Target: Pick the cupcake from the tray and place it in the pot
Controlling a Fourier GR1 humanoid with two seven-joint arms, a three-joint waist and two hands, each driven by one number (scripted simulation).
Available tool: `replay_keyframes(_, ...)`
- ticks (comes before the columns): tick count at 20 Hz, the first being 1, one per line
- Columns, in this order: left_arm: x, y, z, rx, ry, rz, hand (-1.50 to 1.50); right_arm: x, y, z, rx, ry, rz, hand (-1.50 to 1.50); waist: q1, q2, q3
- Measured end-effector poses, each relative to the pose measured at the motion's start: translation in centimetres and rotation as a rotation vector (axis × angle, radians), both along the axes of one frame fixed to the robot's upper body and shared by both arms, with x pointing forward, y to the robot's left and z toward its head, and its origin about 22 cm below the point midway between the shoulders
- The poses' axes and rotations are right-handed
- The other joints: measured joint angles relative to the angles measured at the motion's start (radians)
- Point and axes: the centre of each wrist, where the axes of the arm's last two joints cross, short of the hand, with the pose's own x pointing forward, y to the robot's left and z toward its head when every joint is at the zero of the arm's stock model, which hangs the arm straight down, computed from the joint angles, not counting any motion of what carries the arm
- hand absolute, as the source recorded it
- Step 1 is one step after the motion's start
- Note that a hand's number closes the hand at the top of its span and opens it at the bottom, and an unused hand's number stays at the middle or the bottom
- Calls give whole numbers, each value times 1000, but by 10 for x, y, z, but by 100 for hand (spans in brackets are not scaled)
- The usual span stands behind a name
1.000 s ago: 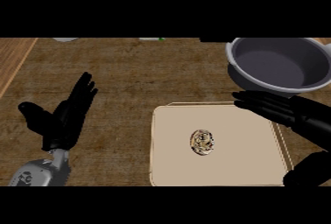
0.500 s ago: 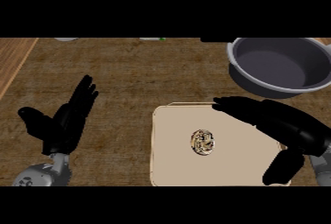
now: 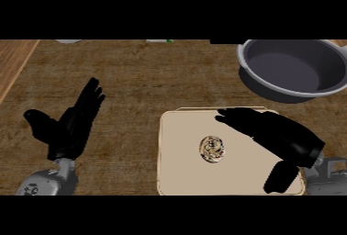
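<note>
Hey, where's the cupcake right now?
In the head view the cupcake sits near the middle of the tan tray, lower right of the counter, just left of the right hand and below the grey pot.

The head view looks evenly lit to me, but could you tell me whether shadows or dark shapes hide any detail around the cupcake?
In the head view the cupcake shows plainly on the pale tray; no glare there. The right hand reads as a flat black shape, its surface detail lost. The pot is shaded inside. The left hand is equally dark against the counter.
</note>
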Motion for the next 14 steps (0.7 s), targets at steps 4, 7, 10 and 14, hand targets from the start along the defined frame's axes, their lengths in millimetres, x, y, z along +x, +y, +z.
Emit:
replay_keyframes(4,-1,3,3,-6,-1,3,0,-8,2,-6,27,0,-6,-150,-1,0,0)
replay_keyframes(7,-2,1,3,-4,1,3,0,-8,7,-6,50,-5,-11,-150,-1,0,0)
replay_keyframes(10,-5,6,10,-4,-3,5,0,-11,11,-14,50,3,-18,-150,0,-1,0)
replay_keyframes(14,-3,9,5,-8,-2,-1,0,-7,28,-23,31,7,-52,-150,1,0,0)
